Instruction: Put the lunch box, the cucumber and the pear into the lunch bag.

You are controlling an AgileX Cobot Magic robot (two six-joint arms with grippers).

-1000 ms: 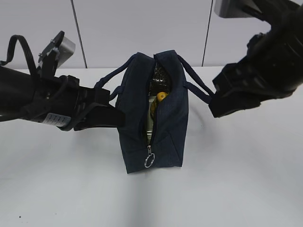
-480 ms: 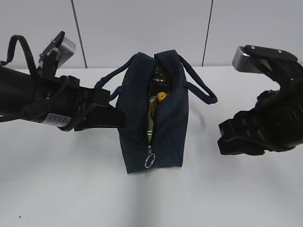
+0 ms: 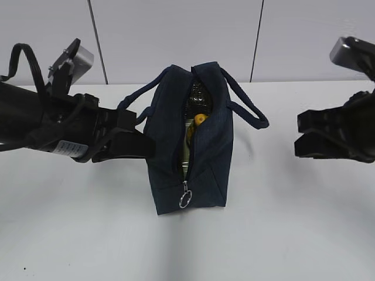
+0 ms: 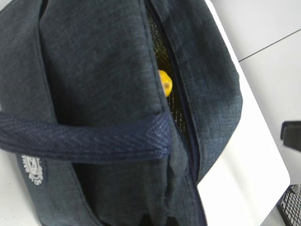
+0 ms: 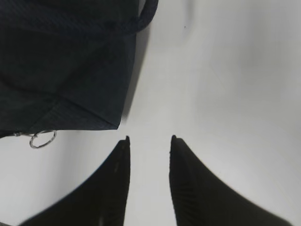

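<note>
Our left gripper is shut at the lunch bag's (image 3: 190,146) left side; our right gripper (image 5: 148,155) hangs empty, parted, well right of its zipper.

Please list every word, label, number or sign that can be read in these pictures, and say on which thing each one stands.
No text can be read in any view.
Round white printed emblem on the side of the lunch bag, left wrist view: too blurred and cut off to read.
White sticker on the left arm, exterior view: dark print is there, but too small to read.
Metal ring pull of the zipper: no marking visible.
</note>
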